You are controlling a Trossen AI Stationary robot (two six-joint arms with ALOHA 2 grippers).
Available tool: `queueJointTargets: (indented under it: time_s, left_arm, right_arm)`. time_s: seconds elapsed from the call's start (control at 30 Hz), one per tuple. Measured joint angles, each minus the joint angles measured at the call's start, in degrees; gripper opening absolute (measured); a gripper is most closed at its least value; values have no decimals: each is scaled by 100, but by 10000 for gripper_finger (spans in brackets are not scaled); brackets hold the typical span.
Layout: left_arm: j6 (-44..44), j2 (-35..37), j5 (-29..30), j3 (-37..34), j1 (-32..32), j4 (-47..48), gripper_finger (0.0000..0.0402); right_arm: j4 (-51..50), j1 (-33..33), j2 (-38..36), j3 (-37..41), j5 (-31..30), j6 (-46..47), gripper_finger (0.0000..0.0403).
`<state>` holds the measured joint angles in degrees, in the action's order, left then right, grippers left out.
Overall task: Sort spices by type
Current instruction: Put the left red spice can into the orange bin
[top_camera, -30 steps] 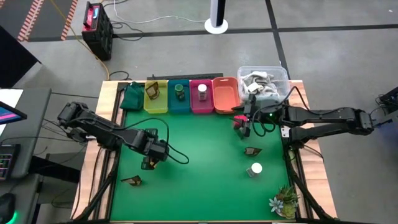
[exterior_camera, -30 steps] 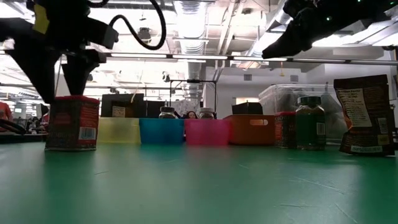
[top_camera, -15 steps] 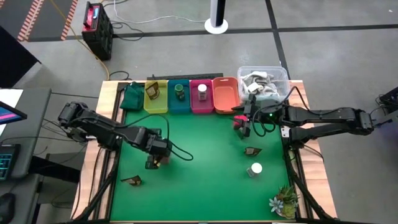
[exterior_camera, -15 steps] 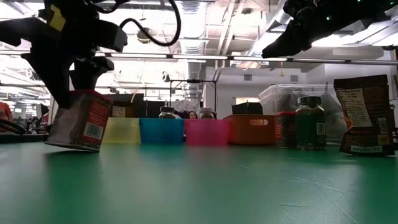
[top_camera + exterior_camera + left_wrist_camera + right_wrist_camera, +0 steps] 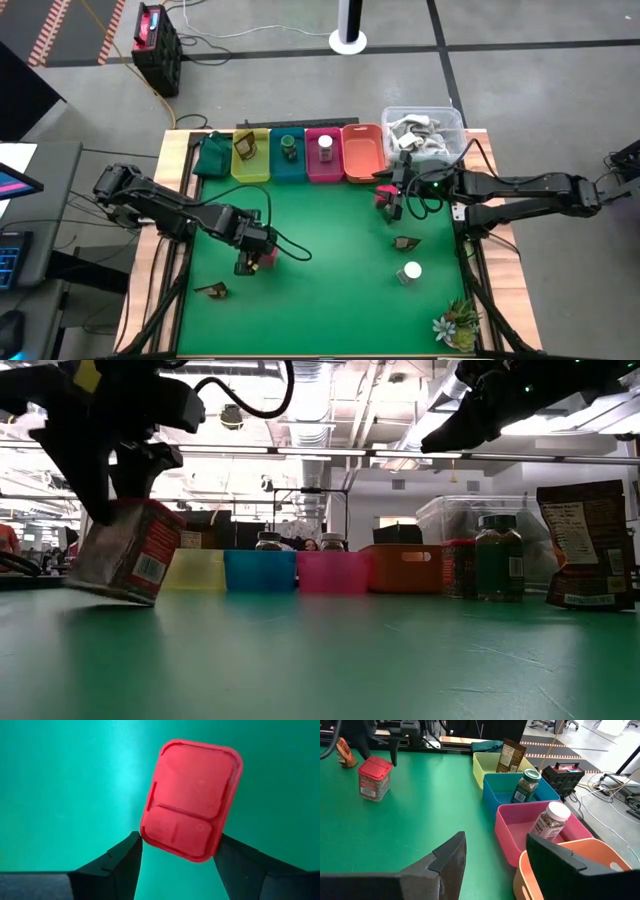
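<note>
My left gripper (image 5: 250,257) stands over the left middle of the green mat, shut on a red-pink block (image 5: 125,550) with a red lid (image 5: 192,795). The block leans over, and the right wrist view catches it far off (image 5: 373,778). My right gripper (image 5: 391,203) hangs open near the orange bin, above a second red block (image 5: 382,194); nothing is between its fingers (image 5: 495,865). Lying loose on the mat are a brown packet (image 5: 211,290), another brown packet (image 5: 404,242) and a white-capped jar (image 5: 410,271). A dark green jar (image 5: 498,557) stands at the right. My left gripper pinches the red block between its two fingers at one end of the lid (image 5: 152,832), coming from above and pointing down. The block sits tilted in the hold, its top leaning toward the table's right. Its lower right edge (image 5: 150,600) is on the mat.
Along the far edge stand a yellow bin (image 5: 250,158) with a brown packet, a blue bin (image 5: 288,160) with a green jar, a pink bin (image 5: 325,160) with a white-capped jar, and an orange bin (image 5: 363,152). A clear tub (image 5: 422,132) and plant (image 5: 457,322) are at right.
My left gripper has shifted a little toward the table's right and taken the red block with it. The block, upright on the mat a second ago, now leans with its top toward the right and one bottom edge raised.
</note>
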<state>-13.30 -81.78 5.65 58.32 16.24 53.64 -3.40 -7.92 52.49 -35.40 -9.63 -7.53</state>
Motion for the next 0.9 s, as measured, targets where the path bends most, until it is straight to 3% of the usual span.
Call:
queueJointTargets:
  time_s: [0.4,0.6,0.9]
  left_arm:
    - [-290,2,-140,46,25,220,229]
    - [50,2,-140,46,25,398,229]
    - [15,4,-306,-34,23,-84,229]
  right_arm:
    - [0,0,0,0,0,4,234]
    - [5,0,-1,0,0,17,234]
    - [75,1,0,-2,0,15,234]
